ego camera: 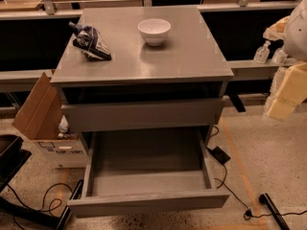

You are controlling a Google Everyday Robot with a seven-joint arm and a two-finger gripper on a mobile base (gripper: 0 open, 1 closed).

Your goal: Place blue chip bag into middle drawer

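The blue chip bag (91,42) lies crumpled on the back left of the grey cabinet's top (182,56). It is dark blue with white patches. The middle drawer (148,201) of the cabinet is pulled out, and its grey inside is bare. The similar drawer front above it (144,115) is pushed nearly in. My gripper (287,92) shows as cream-coloured blocks at the right edge, off to the side of the cabinet, far from the bag and well above the cabinet top's height. It holds nothing that I can see.
A white bowl (154,31) stands on the cabinet top, right of the bag. An open cardboard box (48,128) sits on the floor at the left. Cables and a black power brick (219,155) lie on the floor at the right. Small bottles (262,52) stand on a ledge behind.
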